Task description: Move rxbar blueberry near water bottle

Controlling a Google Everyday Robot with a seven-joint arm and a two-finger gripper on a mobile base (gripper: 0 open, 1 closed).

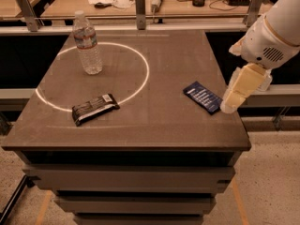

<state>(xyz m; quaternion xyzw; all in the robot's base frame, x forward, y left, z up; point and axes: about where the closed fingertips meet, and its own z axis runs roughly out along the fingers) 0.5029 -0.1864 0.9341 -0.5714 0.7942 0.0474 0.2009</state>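
The rxbar blueberry (202, 97) is a flat dark navy wrapper with white lettering, lying near the right edge of the dark table (159, 125). The water bottle (87, 43) stands upright at the back left, inside a white circle marked on the tabletop. My gripper (228, 107), cream coloured under a white arm, hangs at the table's right edge, just to the right of the blue bar and close to it. It holds nothing that I can see.
A black bar wrapper with a white label patch (94, 108) lies at the front left on the circle's line (140, 81). A wooden bench with cables and posts (139, 3) runs behind the table. The floor drops away at the front and right edges.
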